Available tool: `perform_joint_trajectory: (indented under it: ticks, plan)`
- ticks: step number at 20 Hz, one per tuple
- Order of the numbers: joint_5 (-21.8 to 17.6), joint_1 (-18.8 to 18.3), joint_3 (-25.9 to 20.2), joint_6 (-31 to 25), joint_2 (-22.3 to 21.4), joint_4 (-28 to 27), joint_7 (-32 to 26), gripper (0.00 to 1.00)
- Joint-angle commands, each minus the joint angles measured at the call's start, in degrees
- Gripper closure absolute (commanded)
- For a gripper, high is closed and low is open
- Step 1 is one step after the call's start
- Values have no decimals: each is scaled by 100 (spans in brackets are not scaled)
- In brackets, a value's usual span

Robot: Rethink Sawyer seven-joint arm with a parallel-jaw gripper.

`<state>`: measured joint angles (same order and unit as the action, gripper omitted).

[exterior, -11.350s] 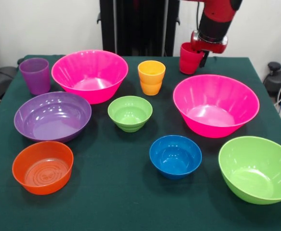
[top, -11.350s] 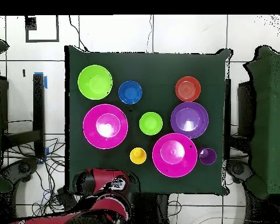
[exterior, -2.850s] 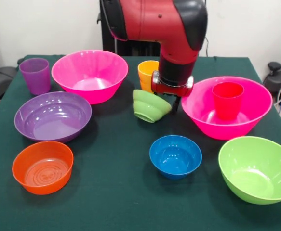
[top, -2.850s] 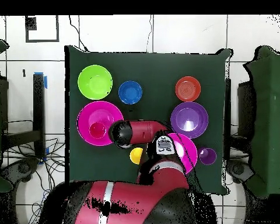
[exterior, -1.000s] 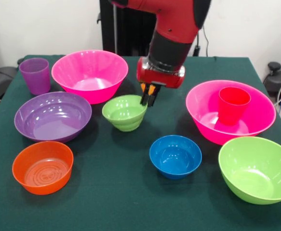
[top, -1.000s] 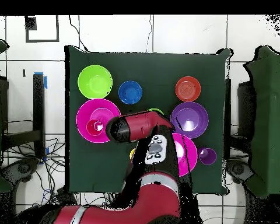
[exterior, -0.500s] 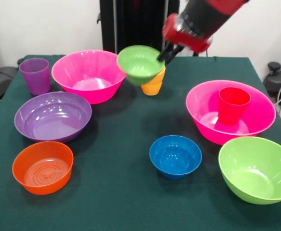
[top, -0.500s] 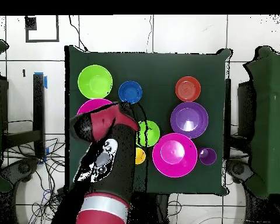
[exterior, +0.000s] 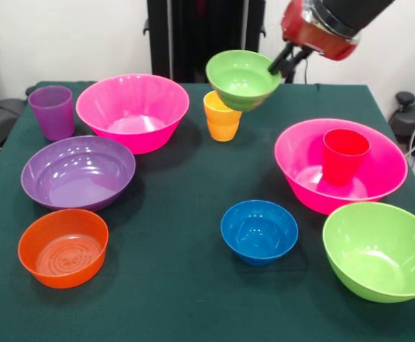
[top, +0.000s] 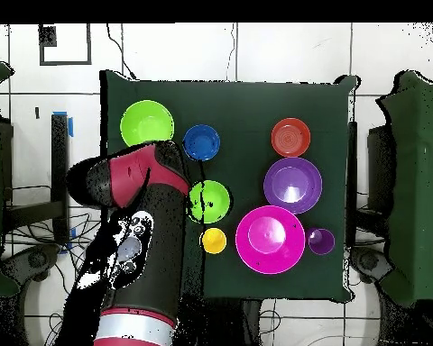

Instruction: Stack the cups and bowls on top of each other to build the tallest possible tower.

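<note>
I count three cups and seven bowls. My gripper (exterior: 282, 63), reaching down from upper right, pinches the small green bowl's (exterior: 243, 78) rim, holding it aloft just above the yellow-orange cup (exterior: 223, 115).

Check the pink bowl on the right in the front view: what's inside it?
A red cup stands upright inside the pink bowl, mouth up. The cup's inside is partly visible. In the overhead view the arm covers both.
</note>
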<state>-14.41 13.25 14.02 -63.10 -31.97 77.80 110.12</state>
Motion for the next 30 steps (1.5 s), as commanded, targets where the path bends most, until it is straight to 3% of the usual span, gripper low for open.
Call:
perform_joint_trajectory:
  ticks: [1, 10, 30]
  plan:
    - [571, -15, -549, 582, 311, -102, 1455, 100]
    - [984, 380, -317, -199, 504, -561, 1896, 100]
    - [1363, 605, -220, -417, 1166, -1474, 2462, 100]
